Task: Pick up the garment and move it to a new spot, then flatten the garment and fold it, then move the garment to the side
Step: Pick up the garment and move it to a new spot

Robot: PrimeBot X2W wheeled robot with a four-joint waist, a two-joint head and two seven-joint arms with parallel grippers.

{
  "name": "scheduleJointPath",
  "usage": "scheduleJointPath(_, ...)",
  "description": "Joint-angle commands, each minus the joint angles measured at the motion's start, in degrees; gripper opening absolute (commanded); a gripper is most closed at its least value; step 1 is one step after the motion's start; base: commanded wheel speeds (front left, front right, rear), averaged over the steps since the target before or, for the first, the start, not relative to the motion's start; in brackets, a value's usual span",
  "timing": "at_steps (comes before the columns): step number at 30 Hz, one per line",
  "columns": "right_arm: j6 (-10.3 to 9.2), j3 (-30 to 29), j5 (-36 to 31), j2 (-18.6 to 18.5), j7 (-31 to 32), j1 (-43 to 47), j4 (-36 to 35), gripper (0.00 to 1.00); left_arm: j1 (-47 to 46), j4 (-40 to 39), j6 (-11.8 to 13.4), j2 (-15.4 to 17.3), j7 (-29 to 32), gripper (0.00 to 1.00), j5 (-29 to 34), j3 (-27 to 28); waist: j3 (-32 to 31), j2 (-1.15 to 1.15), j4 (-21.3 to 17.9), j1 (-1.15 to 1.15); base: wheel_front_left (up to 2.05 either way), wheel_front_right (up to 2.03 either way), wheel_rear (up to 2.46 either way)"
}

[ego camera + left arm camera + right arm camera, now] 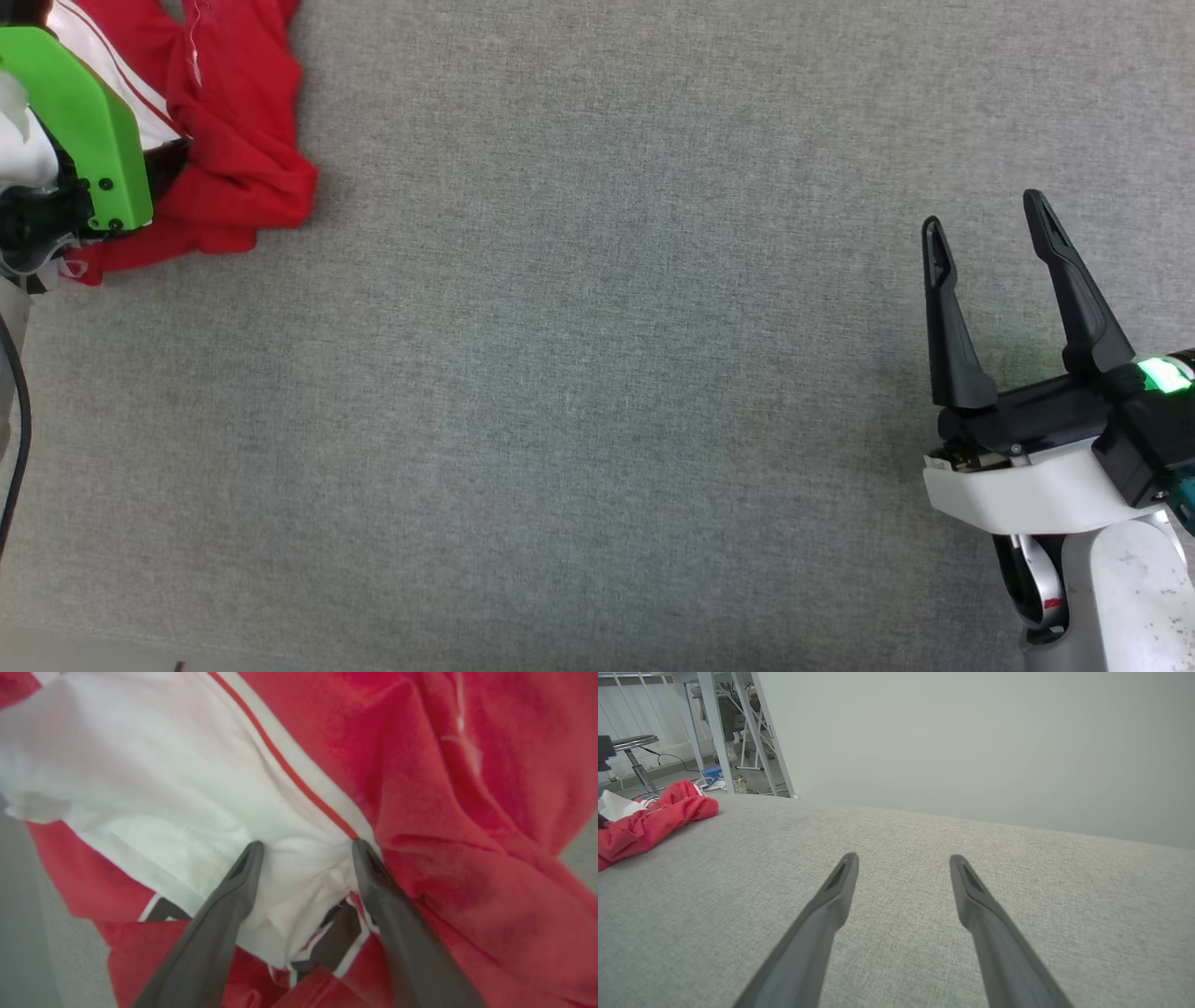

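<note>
The garment (233, 140), red with a white sleeve, lies crumpled at the table's far left corner. In the left wrist view my left gripper (306, 847) is open, its fingertips pressed down into the garment (444, 812), with a bunch of white sleeve fabric between them beside a red stripe. In the head view the left arm's green cover (84, 121) hides most of those fingers. My right gripper (985, 210) hovers open and empty at the lower right, far from the garment. Its wrist view looks past the right gripper (903, 858) and shows the garment (654, 816) far to the left.
The grey fabric tabletop (597, 373) stretches between the arms. A black cable (19, 420) hangs along the left edge. Beyond the table's far edge stand a stool (633, 746) and white table legs (714, 728), with a pale wall (971, 742) behind.
</note>
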Motion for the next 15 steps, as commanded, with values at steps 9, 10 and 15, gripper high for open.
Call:
scheduleJointPath(9, -0.04, 0.0, 0.2, 0.3, -0.3, -0.9, 0.8, 1.00, 0.4, 2.3, -0.2, 0.0, -5.1, 0.00, -0.3, -7.5, -1.9, 0.00, 0.3, 0.00, 0.00, 0.00, 0.00)
scheduleJointPath(10, -0.04, -0.2, 0.3, 0.3, -0.3, -0.6, 0.9, 1.00, 0.0, 2.0, -0.2, 0.1, -6.1, 0.00, -0.8, -7.6, -2.4, 0.00, 0.5, 0.00, 0.00, 0.00, 0.00)
scheduleJointPath(15, -0.04, -0.6, 0.9, 0.6, -0.3, 1.0, 1.5, 1.00, -2.4, -1.3, -0.2, 2.3, -11.8, 0.00, -0.4, -10.0, -6.4, 0.00, 2.0, 0.00, 0.00, 0.00, 0.00)
